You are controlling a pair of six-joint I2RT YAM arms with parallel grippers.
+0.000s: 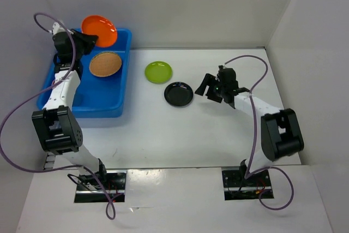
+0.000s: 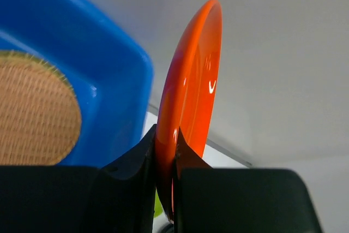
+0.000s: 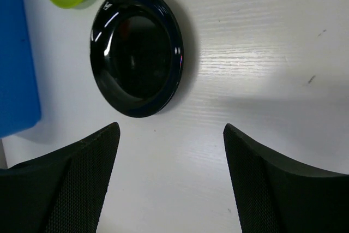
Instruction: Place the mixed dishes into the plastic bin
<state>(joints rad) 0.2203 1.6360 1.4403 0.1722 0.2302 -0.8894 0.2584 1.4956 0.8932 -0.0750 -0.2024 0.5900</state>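
The left gripper point(image 2: 166, 154) is clenched on the lower rim of the orange plate point(image 2: 191, 96), a smooth, glossy round dish held on edge, nearly vertical, with its two black fingers pinching the rim from either side. From overhead, the orange plate sits raised above the far corner of the blue bin point(image 1: 82, 110), a rectangular plastic tub with rounded corners and a rolled rim standing at the left of the white table point(image 1: 191, 135). One woven plate point(image 1: 105, 64), round, tan and coarse-textured with a darker edge, lies flat on the bin floor. The right gripper point(image 3: 172, 135) hangs released, its matte, fine-mesh-textured fingers spread wide and holding nothing, just beside the black plate point(image 3: 136, 50), a shiny shallow disc with a raised lip lying flat on the table. The lime plate point(image 1: 158, 72), smooth and round, lies near the black plate, between it and the bin.
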